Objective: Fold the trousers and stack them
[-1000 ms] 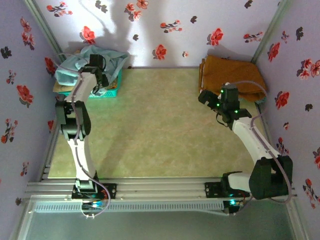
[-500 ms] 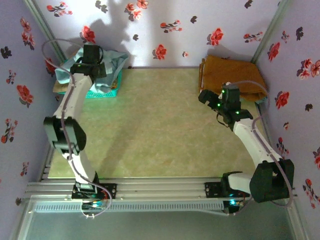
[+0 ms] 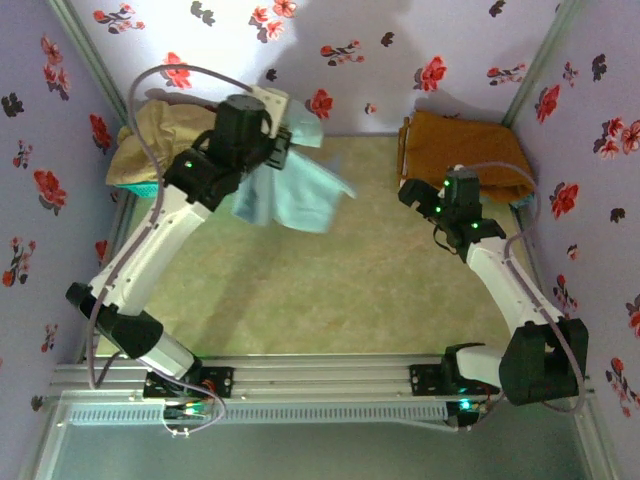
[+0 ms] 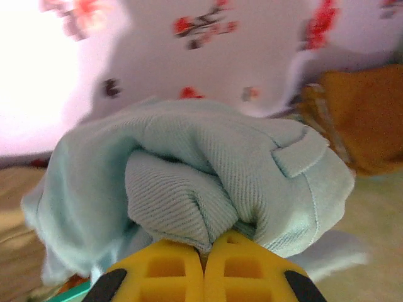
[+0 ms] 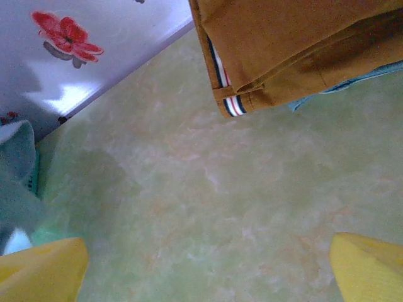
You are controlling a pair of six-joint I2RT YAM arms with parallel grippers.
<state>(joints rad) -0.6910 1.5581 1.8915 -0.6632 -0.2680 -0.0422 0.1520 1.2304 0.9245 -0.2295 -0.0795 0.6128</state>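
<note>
Clamping a bunched fold of the trousers [image 4: 208, 163], the left gripper [image 4: 204, 255] has its yellow jaws pressed together w/ cloth pinched at the tips (wrist view, bottom centre). From that pinch the pale-blue fabric balloons up and away toward the back wall. In the top view it hangs off the gripper like a loose flag, upper centre-left of frame. It trails down-right over the table [image 3: 330, 300], lifted rather than laid out. Long axis can't be read yet: the legs are crumpled, no clear waist or hem.

The right gripper [image 3: 425, 200] sits upper right, jaws wide apart w/ nothing in them. It is just beside the orange-brown garment [image 3: 455, 140] and well apart from the trousers. So the free end lies right of the left jaws, betw. the two arms. The left arm already has it, and the right arm looks best placed for a second grab, I'd judge.

Vs. a second ago: the left arm was reached into the upper-left corner, trousers heaped there. Now it has swung toward centre, the trousers came along, and a beige-tan garment [image 3: 160, 135] lies uncovered in that corner. The right arm hasn't shifted.
</note>
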